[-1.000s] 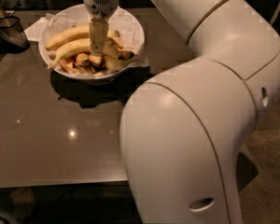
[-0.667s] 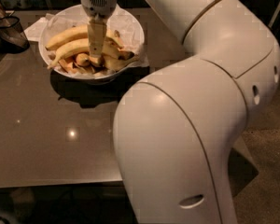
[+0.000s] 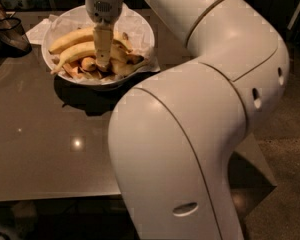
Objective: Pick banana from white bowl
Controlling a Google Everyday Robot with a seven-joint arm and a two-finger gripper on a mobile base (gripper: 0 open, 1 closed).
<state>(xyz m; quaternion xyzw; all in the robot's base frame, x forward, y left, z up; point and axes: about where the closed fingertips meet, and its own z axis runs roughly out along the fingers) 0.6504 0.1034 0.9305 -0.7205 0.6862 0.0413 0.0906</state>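
Camera view is filled on its near right by the robot's bulky white arm (image 3: 200, 149), whose links climb from the bottom edge and bend back over a glossy brown table (image 3: 40, 149). Beyond the bare tabletop sits the white bowl (image 3: 146, 31), lined with crinkled paper that sticks out over its rim. The gripper (image 3: 103, 66) hangs straight down from the wrist at the top of the frame and reaches into the middle of the bowl; whether it is spread or closed cannot be told. The banana (image 3: 76, 54) lies in the front half of the bowl with its long axis running left to right, its thin stem end low on the left. It rises toward the gripper and meets it, so most of its visible length lies to the gripper's left, with the gripper on or just beside its right part. A thicker, more arched banana (image 3: 72, 36) lies just behind it, and small stubby bananas (image 3: 88, 64) crowd the gripper's tip. Any lift probably depends on the grip straddling the banana across its width. Farthest back, a dark container (image 3: 10, 34) stands at the left.
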